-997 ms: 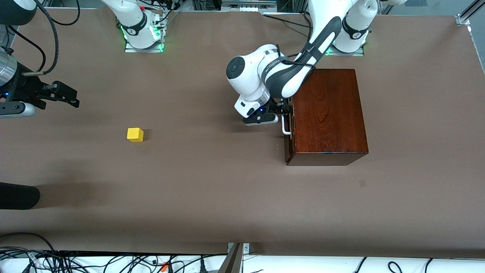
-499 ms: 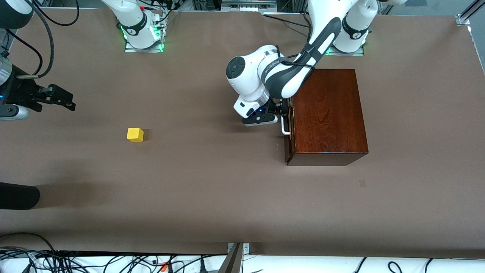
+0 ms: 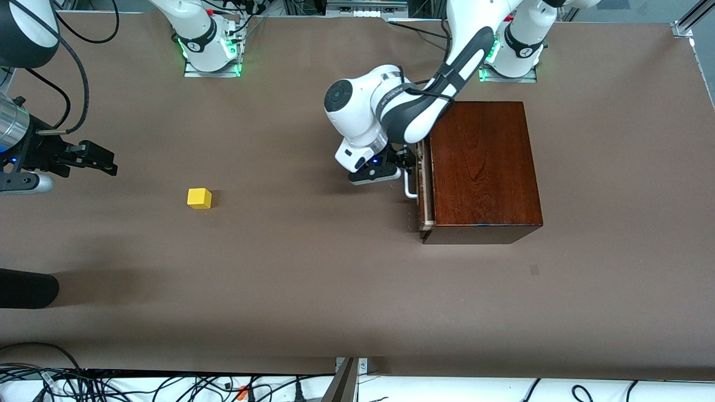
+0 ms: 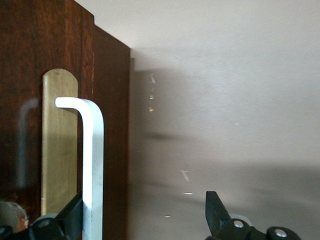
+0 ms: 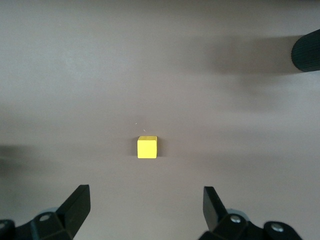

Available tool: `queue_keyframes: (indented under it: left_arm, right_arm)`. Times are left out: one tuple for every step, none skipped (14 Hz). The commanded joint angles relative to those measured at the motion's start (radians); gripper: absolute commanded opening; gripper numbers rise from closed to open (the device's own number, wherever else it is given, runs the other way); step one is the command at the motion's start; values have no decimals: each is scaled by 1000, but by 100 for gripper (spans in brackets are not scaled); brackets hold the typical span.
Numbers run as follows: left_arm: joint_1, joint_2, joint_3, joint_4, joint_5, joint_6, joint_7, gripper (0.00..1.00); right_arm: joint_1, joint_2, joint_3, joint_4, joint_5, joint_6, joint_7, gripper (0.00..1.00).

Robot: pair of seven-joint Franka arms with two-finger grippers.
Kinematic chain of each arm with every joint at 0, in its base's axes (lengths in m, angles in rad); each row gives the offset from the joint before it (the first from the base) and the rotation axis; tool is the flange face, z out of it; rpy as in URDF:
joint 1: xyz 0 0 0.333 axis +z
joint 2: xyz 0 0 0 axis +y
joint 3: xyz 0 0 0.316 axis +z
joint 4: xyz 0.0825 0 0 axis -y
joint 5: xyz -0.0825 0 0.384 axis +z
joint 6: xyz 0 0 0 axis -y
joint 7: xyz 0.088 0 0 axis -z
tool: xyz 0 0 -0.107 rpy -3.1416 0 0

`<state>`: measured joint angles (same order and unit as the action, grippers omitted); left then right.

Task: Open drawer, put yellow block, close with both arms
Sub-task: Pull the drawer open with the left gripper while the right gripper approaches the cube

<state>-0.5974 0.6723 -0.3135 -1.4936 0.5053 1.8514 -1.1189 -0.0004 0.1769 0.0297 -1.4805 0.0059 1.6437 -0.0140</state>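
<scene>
We can read no words, numbers or brand names anywhere. A line of small dark print runs along the left arm (image 3: pixel 391 103) near its wrist, and round marks sit on the two arm bases (image 3: pixel 192 46), but we cannot make them out.

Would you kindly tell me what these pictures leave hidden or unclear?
- Drawer inside: front view, only a pale sliver shows; the box top covers the rest.
- Left pincer on the handle: front view, the wrist blocks it; left wrist view's edge cuts off the fingers.
- Right pincer, open over the table by the block: front view's edge cuts off its arm.
</scene>
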Motion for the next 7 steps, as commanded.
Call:
queue_keyframes:
  left_arm:
    - [-41, 50, -3, 76, -10, 5, -61, 100]
    - [-51, 59, -3, 99, -20, 5, -67, 100]
    - [-61, 72, -3, 117, -24, 2, -73, 100]
    - [-67, 78, -3, 127, -34, 5, -82, 100]
    - [-74, 85, -3, 133, -34, 5, -88, 100]
    - [-79, 98, -3, 157, -36, 5, -99, 100]
    - [-91, 110, -3, 179, -36, 2, -104, 100]
  right_arm:
    - [-7, -2, 4, -9, 3, -5, -36, 100]
    - [-7, 9, 4, -18, 2, -5, -55, 100]
    - [-7, 31, 4, -18, 0, -5, -90, 100]
    - [-7, 38, 4, -20, -4, -12, -134, 100]
    - [-9, 38, 4, -21, -6, -13, -139, 100]
    - [-9, 36, 4, -21, -10, -12, -142, 100]
    - [-6, 33, 6, -24, -32, -10, -150, 100]
